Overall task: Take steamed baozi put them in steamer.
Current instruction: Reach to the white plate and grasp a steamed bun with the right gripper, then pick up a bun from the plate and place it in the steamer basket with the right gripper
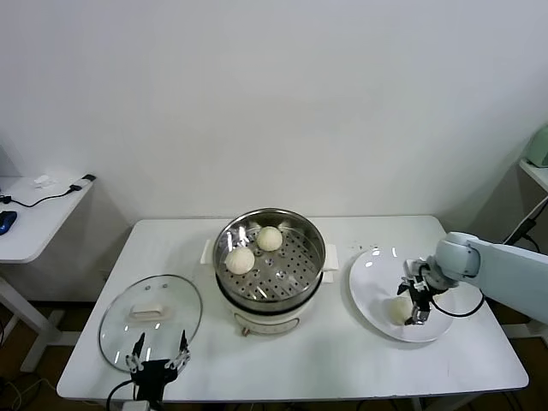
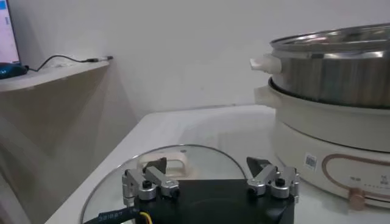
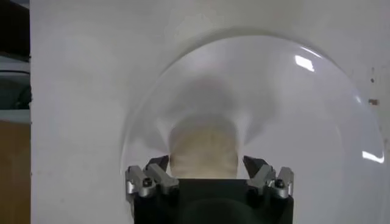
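Observation:
The steamer (image 1: pixel 270 265), a shiny steel pot on a cream-white base, stands at the table's middle and holds two baozi (image 1: pixel 241 259) (image 1: pixel 270 238) on its perforated tray. A third baozi (image 1: pixel 399 308) lies on the white plate (image 1: pixel 377 282) at the right. My right gripper (image 1: pixel 417 304) is down on the plate, open, with its fingers on either side of this baozi (image 3: pixel 203 146); in the right wrist view (image 3: pixel 206 161) small gaps show at both fingers. My left gripper (image 1: pixel 157 353) is open and empty at the front left. No fourth baozi is in view.
A round glass lid (image 1: pixel 151 312) lies flat at the front left, just beyond the left gripper (image 2: pixel 207 163). The steamer's side (image 2: pixel 341 67) fills the left wrist view's right part. A side table (image 1: pixel 34 214) with cables stands off to the left.

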`<action>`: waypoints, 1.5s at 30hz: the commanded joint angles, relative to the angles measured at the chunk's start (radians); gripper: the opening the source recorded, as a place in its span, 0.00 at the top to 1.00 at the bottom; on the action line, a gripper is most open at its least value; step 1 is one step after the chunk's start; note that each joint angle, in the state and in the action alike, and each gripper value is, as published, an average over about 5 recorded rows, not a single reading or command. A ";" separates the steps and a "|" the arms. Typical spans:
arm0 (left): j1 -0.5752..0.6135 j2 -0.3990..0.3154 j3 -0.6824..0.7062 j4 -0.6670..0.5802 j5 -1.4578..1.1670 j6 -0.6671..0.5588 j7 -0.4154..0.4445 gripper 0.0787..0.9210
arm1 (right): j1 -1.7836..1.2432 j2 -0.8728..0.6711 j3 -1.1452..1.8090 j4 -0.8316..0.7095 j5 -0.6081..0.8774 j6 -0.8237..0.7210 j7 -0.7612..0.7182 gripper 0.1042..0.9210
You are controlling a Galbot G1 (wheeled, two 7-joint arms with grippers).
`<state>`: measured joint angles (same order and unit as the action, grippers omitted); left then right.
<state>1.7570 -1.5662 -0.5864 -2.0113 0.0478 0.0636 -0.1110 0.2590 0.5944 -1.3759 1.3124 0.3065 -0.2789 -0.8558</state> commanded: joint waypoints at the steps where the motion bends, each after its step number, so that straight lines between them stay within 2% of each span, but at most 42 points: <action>1: 0.002 0.000 0.000 -0.002 0.000 -0.001 0.000 0.12 | 0.000 -0.001 0.008 0.000 -0.011 0.002 -0.016 0.28; 6: 0.001 -0.001 0.003 -0.004 0.001 -0.001 -0.001 0.12 | 0.086 -0.007 -0.021 0.021 -0.008 0.017 -0.053 0.38; 12: -0.001 0.000 0.009 -0.006 0.002 -0.001 0.000 0.12 | 0.355 0.035 -0.097 0.013 -0.018 0.123 -0.185 0.40; 18: -0.001 0.002 0.014 -0.013 0.002 -0.001 0.001 0.12 | 0.642 0.201 -0.115 -0.048 -0.026 0.321 -0.288 0.39; 22: 0.000 0.003 0.017 -0.017 0.003 -0.001 0.001 0.12 | 0.700 0.314 -0.035 0.013 -0.023 0.400 -0.317 0.39; 29: 0.012 0.008 0.007 -0.025 0.001 -0.003 0.000 0.12 | 0.672 0.465 -0.005 0.271 -0.041 0.472 -0.272 0.39; 32: 0.016 0.010 0.003 -0.023 0.000 -0.004 0.000 0.12 | 0.647 0.517 -0.042 0.335 -0.081 0.522 -0.234 0.39; 38: 0.022 0.004 0.005 -0.028 0.005 -0.005 0.000 0.12 | 0.570 0.612 -0.090 0.315 -0.230 0.679 -0.177 0.39; 45: 0.029 -0.003 0.004 -0.028 0.010 -0.009 -0.001 0.12 | 0.479 0.655 -0.112 0.241 -0.310 0.724 -0.150 0.39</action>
<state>1.7835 -1.5658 -0.5814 -2.0406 0.0561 0.0562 -0.1119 0.8107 1.1113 -1.4578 1.5439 0.1385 0.2912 -1.0477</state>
